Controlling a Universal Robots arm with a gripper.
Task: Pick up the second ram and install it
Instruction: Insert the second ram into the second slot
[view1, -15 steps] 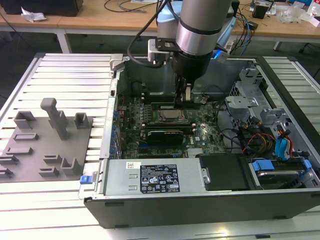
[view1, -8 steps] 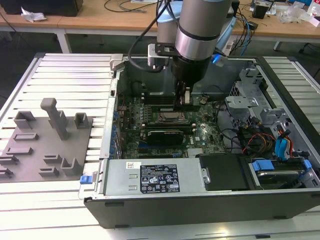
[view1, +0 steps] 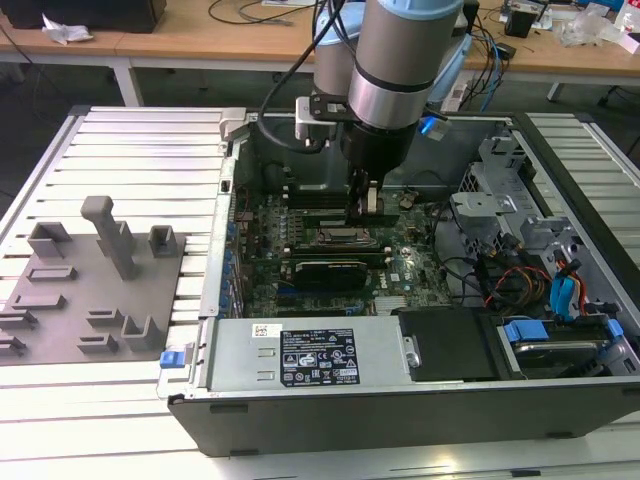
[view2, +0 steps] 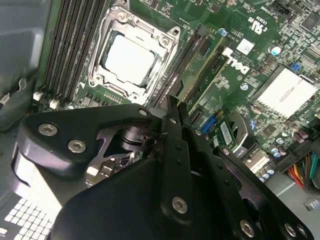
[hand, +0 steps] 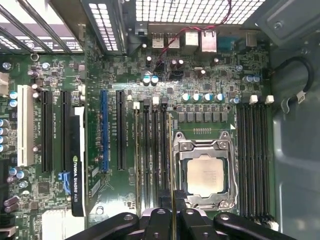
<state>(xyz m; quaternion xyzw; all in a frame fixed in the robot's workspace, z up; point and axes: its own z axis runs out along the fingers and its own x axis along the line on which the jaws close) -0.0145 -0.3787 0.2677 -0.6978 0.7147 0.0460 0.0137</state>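
My gripper reaches down into the open computer case, right beside the CPU socket. In the first wrist view the gripper is shut on the second ram. I see the ram edge-on as a thin green-yellow strip, running along the black memory slots next to the socket. In the second wrist view the black fingers meet over the same slots. Whether the stick is seated in a slot is hidden.
Another green stick stands in a slot farther from the socket. A graphics card sits in the expansion slots. The power supply, drive bays and cables crowd the case. A grey fixture plate lies on the exterior view's left.
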